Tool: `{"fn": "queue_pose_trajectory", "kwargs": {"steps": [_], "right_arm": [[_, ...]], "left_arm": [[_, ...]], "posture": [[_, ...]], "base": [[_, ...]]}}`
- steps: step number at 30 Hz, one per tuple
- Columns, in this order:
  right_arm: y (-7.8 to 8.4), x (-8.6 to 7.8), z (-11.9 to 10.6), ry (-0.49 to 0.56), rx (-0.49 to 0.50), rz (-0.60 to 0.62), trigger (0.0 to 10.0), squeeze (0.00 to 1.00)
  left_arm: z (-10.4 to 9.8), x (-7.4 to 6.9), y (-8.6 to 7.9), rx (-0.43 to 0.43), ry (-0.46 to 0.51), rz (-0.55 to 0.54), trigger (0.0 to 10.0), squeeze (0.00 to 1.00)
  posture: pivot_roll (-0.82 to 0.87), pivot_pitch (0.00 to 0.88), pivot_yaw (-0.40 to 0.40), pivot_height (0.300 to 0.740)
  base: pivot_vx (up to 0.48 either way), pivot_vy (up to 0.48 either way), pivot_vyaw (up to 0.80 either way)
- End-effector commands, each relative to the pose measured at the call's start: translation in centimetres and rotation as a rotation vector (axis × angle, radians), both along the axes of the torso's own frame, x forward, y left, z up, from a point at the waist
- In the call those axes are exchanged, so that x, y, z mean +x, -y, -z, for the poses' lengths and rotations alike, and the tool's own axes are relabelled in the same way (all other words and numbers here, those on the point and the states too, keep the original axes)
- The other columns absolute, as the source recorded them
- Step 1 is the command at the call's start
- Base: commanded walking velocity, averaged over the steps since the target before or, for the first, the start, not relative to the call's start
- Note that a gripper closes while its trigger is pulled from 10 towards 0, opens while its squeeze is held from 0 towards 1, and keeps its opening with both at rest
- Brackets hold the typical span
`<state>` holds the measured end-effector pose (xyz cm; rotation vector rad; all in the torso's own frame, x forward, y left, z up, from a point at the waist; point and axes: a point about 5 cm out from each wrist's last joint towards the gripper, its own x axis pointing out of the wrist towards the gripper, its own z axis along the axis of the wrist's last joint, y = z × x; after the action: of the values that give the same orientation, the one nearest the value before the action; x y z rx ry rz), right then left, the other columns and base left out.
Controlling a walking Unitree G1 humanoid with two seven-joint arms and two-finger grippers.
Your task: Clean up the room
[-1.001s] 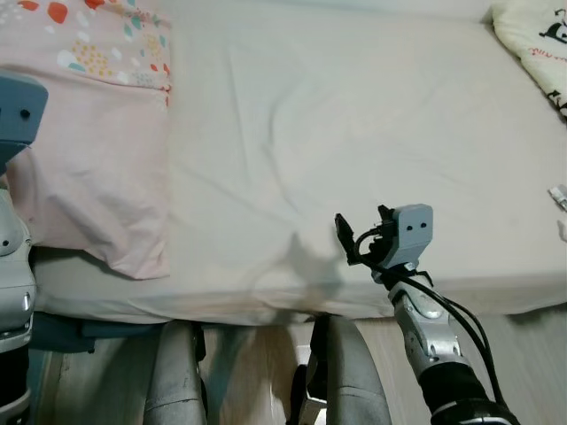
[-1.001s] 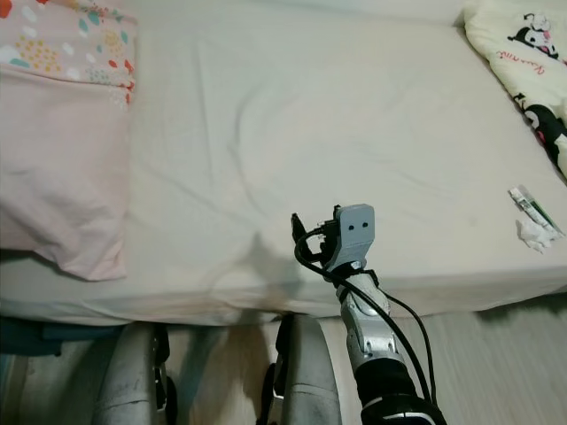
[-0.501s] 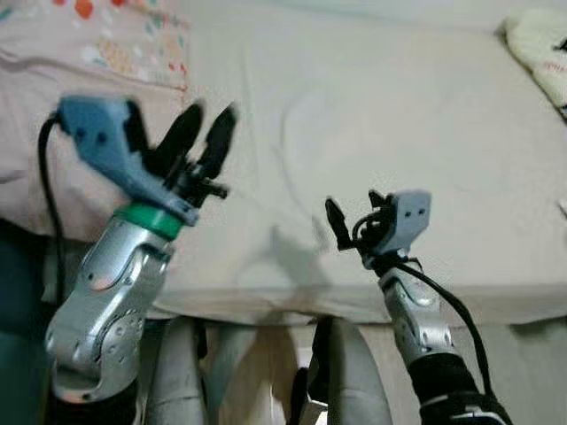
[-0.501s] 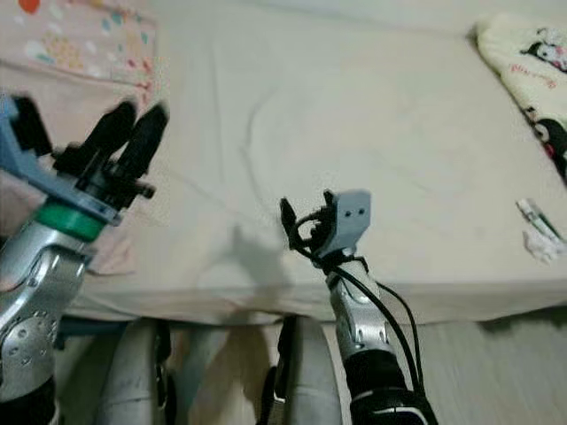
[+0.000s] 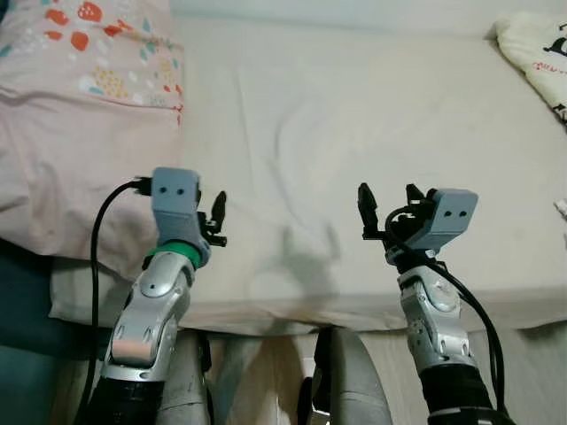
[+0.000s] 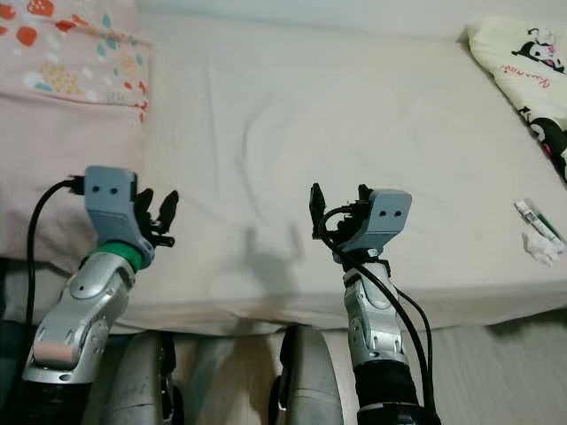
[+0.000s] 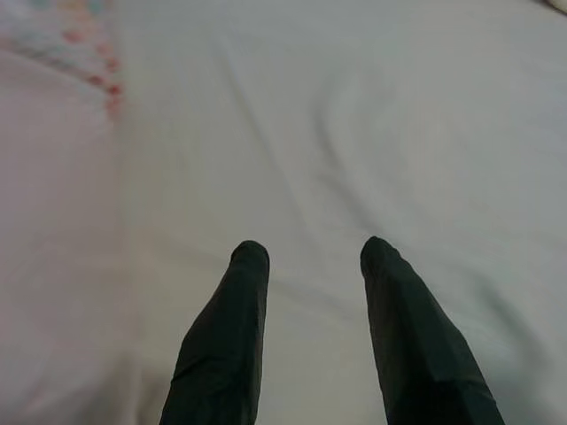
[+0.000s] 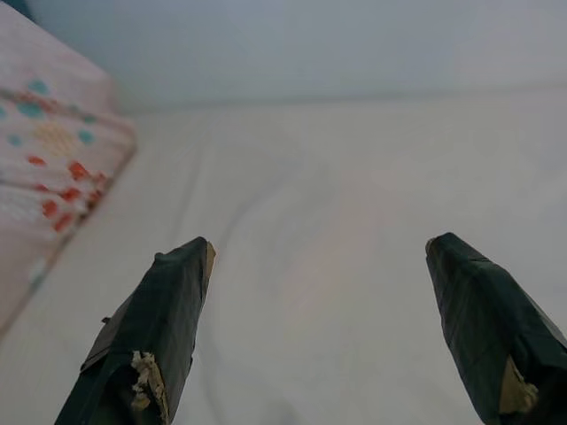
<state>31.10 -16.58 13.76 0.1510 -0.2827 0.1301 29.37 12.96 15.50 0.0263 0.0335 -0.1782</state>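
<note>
The wide bed with a pale beige fitted sheet (image 6: pixel 292 115) spans the scene; its near edge lies just ahead of the robot's legs. The sheet is wrinkled but mostly bare. A pink quilt with a printed panel of red, orange and teal shapes (image 5: pixel 80 115) lies on the left part of the bed and stops just short of the near edge. A cream blanket with black-and-white cartoon figures (image 6: pixel 523 66) lies at the far right corner.

Task items: a small white-and-green tube (image 6: pixel 537 218) and a crumpled white tissue (image 6: pixel 538 248) lie on the sheet near the bed's right near edge, touching or nearly touching each other, well apart from both grippers.

Left gripper (image 5: pixel 217 217): raised over the near edge of the bed, just beside the quilt. Fingers spread apart, nothing between them, as the left wrist view confirms. Right gripper (image 6: pixel 337 208): raised over the sheet near the middle. Fingers spread wide, nothing between them.

Step in hand (judged): approach and survey; no item is grasped yet. The next move calls for a turn or sidestep to the right, so that the right gripper can reach the tube and the tissue.

Containers: no bin, basket or box is in view, so a drop-off point cannot be identified.
</note>
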Motion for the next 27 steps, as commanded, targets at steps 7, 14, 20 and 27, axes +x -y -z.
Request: {"fn": "queue_pose_trajectory", "kwargs": {"steps": [7,14,20,27], "right_arm": [[0.8,-0.6,0.5,-0.032,-0.01,0.011,10.0,0.0],[1.1,-0.6,0.7,-0.045,-0.012,0.03,10.0,0.0],[1.5,-0.8,1.0,-0.066,-0.021,0.038,10.0,0.0],[2.0,-0.9,1.5,-0.086,-0.021,0.054,10.0,0.0]], "left_arm": [[1.1,0.1,-0.1,-0.023,-0.009,0.016,10.0,0.0],[0.6,0.3,1.4,-0.018,0.048,0.036,10.0,0.0],[0.2,0.7,1.9,-0.022,0.074,0.045,10.0,0.0],[0.4,0.8,2.2,0.0,0.089,0.044,10.0,0.0]], "posture": [[0.04,0.048,-0.076,0.673],[0.04,0.053,-0.075,0.713],[0.04,0.053,-0.075,0.74],[0.04,0.052,-0.075,0.74]], "base": [[0.0,0.0,0.0],[0.0,0.0,0.0],[0.0,0.0,0.0],[0.0,0.0,0.0]]}}
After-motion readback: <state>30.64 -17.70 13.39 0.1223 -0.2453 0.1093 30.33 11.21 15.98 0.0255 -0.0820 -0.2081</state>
